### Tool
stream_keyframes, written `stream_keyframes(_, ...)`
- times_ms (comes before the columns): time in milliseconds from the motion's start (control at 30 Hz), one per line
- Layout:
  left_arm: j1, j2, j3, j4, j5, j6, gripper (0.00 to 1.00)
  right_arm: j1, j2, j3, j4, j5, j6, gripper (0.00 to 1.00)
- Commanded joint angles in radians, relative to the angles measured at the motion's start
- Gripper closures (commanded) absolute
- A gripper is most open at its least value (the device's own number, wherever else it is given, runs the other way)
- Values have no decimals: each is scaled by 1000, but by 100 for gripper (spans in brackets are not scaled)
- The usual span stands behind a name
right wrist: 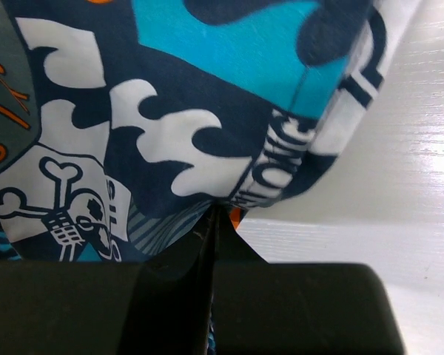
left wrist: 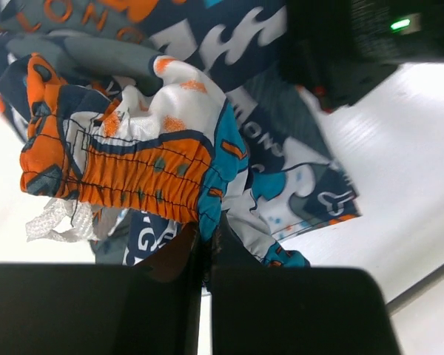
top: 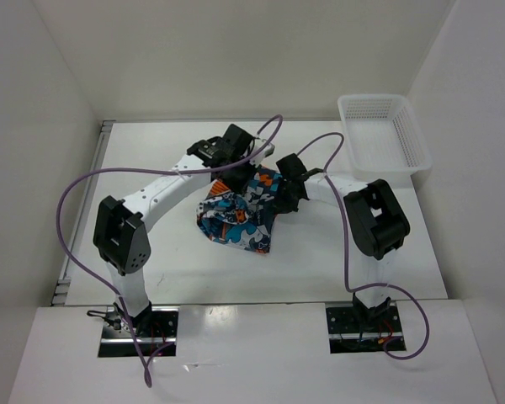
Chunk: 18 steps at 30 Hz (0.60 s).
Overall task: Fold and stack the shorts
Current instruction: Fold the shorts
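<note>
Patchwork-print shorts [top: 238, 215] hang bunched, lower edge on the table.

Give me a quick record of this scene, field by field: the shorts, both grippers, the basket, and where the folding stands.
shorts: one pair, bunched at mid-table, not folded flat
left gripper: shut, pinching the shorts just below the orange elastic waistband
right gripper: shut, pinching a printed edge of the shorts
basket: white mesh, far right corner of the table, nothing visible inside
task status: fold not done; no stack in view
</note>
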Motion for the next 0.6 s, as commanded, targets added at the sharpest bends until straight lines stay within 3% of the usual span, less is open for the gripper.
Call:
stream_keyframes(0,-24,-14,-10,110,110,3,100,-5,21,-27,7,24,-10,100)
stream_keyframes(100,-35,9,-20,131,140,3,99,-14,21,-27,-3,24,-10,97)
stream_keyframes(167,-35,22,-20,142,140,3,88,-24,-1,-27,-12,33,-10,93)
stream_keyframes(300,-35,35,-11,133,130,3,57,-47,-93,-64,-53,55,-10,56)
stream_keyframes(333,-35,26,-11,122,114,3,50,-68,-141,-64,-65,67,-10,38)
stream_keyframes(400,-35,15,-2,122,114,3,30,-82,-188,-88,-99,81,-10,24)
stream_keyframes(500,-16,6,-2,113,123,3,22,-111,-269,-118,-133,91,-19,22)
stream_keyframes(567,-7,-19,10,113,149,3,22,-120,-329,-131,-147,102,-28,22)
